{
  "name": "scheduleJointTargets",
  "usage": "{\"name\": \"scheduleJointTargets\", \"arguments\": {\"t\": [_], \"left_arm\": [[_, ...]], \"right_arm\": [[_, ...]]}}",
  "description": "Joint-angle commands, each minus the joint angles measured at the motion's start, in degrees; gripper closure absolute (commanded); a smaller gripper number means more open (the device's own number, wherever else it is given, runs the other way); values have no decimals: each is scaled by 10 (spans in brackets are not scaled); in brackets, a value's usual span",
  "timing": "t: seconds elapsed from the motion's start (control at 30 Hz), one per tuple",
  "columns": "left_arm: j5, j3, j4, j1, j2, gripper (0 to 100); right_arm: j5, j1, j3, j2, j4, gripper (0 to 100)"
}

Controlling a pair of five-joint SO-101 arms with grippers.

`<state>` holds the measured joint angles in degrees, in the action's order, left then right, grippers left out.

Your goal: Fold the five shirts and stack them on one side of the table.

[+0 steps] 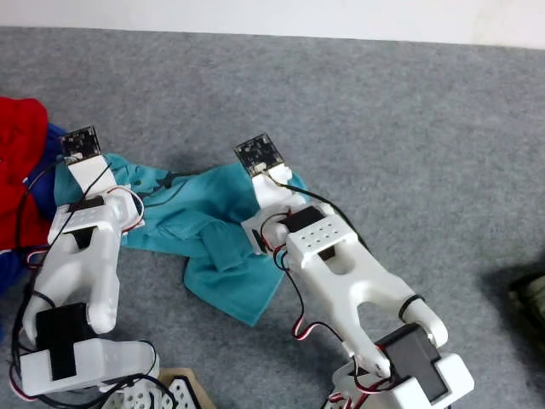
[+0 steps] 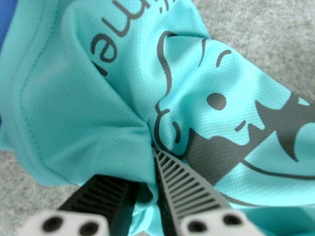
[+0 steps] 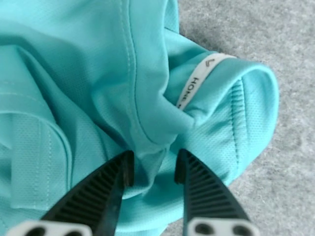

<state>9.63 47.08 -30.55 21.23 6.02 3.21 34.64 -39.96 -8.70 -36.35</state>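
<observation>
Mesh of the teal shirt (image 1: 213, 230) is looking light, limp and slippery, so left gripper (image 2: 145, 166) is clamping tight and right gripper (image 3: 155, 158) is closing, each on a bunched fold, best near seams.

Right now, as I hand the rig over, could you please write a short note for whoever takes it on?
Left tool: shut on the teal shirt, at its printed part.
Right tool: closing on a fold of the same shirt, near its neck label.
Things: the teal shirt lies crumpled mid-table. A red shirt and a blue shirt lie at the edge beside the left arm; I cannot tell whether they are folded.
Done: no finished stack is visible.
Left: fold the teal shirt, then the others, and stack them on one side.
</observation>
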Motion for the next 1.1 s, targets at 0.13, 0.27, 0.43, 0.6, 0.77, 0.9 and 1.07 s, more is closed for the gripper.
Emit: {"name": "scheduleJointTargets", "arguments": {"t": [0.13,0.27,0.43,0.6,0.77,0.9,1.07], "left_arm": [[5,-1,10,7,3,990],[5,-1,10,7,3,990],[5,-1,10,7,3,990],[5,-1,10,7,3,990],[5,-1,9,7,4,990],[5,-1,9,7,4,990],[5,0,9,22,7,990]], "right_arm": [[-4,-14,29,-4,8,907],[-7,-36,30,-5,8,994],[-7,-69,31,-6,8,991],[-8,-106,74,-6,-33,991],[-8,-132,120,0,-73,991],[-8,-146,125,0,-73,991],[-6,-156,124,1,-95,991]]}}
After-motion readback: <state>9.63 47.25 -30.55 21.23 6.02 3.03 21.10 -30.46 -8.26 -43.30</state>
